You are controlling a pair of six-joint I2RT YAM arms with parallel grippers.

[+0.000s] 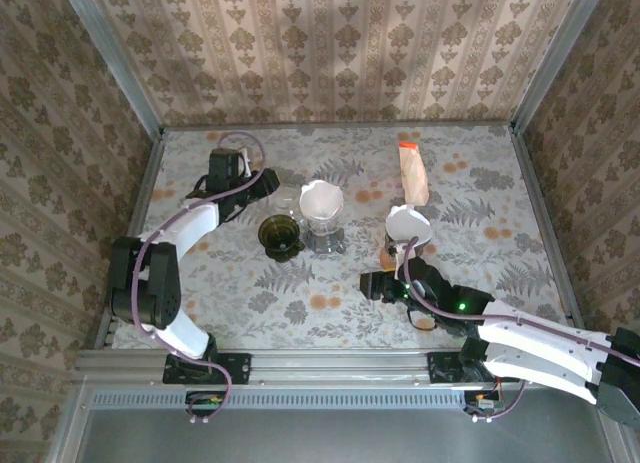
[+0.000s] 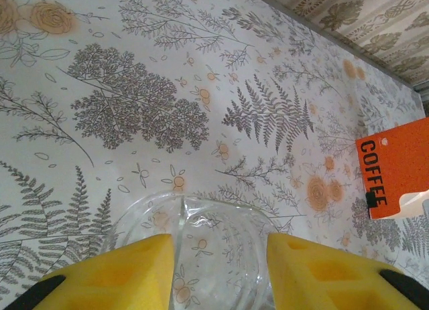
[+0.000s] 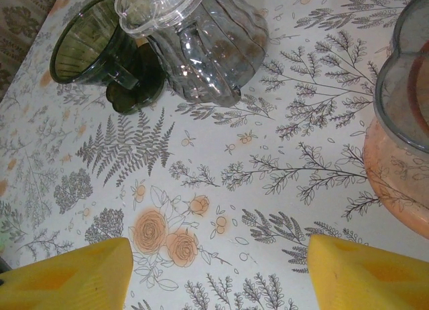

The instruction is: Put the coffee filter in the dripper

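White counter with grey ferns and orange roses; dark green dripper; just right of it, a white filter.

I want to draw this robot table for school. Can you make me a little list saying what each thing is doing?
left gripper: jaws apart, over a clear glass piece
right gripper: open, nothing between the fingers
green dripper: empty, beside the clear dripper
white filter: standing in the clear dripper, mid-table
second white filter: farther right, near the right gripper
coffee bag: orange label, lying toward the back right
table: flowery cover
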